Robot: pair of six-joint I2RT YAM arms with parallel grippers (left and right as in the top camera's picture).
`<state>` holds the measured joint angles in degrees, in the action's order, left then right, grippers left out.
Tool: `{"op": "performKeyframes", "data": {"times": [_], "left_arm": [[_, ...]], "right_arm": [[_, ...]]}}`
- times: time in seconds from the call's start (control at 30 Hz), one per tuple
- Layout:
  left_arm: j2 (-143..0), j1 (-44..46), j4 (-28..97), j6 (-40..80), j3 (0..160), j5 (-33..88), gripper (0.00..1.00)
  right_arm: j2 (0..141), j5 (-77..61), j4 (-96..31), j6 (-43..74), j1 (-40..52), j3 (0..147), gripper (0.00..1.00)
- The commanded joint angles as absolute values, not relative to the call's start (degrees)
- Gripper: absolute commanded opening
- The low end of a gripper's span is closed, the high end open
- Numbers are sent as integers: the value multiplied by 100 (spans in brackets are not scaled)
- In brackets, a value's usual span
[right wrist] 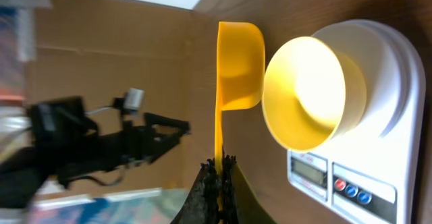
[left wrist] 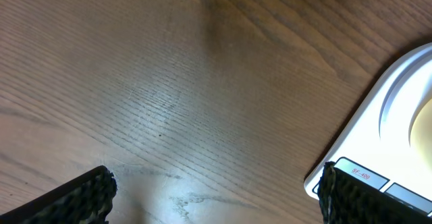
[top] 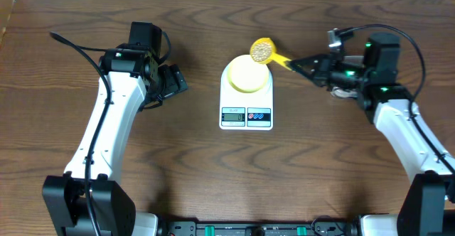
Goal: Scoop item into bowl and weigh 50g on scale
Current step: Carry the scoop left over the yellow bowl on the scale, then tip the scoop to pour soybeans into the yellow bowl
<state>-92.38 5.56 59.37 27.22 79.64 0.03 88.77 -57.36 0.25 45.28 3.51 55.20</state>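
Rt side: clamped hard on the tail end of the thin handle of the yellow scoop (right wrist: 239,62) w/ the right gripper (right wrist: 219,175), no gap visible betw. the jaws. Heaped in the scoop cup: a full load of beans (top: 262,49) — hanging level just behind the bowl (top: 249,74), at its far rim, not yet tipped. Bowl itself: centred on the round platform of the scale (top: 229,99). Inside washed out by glare in the wrist view, looks bare from overhead, can't say for sure. Display (top: 233,116): reads 0.

Lt side: parked over bare table (left wrist: 169,82) just left of the scale w/ the left gripper (top: 175,82), spread wide, holding nothing.

Handling, as a guess: small, hard, round, dry, so sure to roll and bounce. Best to pour slow and low over the bowl centre, a few at a time near 50g. Light bowl, prob. easy to nudge off-centre; avoid knocking it w/ the scoop lip. Long stiff handle gripped far from the cup — expect wobble, so roll the wrist gently.
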Motion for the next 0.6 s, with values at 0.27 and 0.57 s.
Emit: {"op": "performKeyframes", "data": {"times": [0.27, 0.57], "left_arm": [[-9249, 537, 5948, 2775, 8005, -69, 98], [-9249, 537, 5948, 2775, 8005, -69, 98]], "right_arm": [[8903, -3859, -95, 2749, 1262, 5524, 1], [8766, -2558, -635, 1522, 1811, 5551, 1]]}}
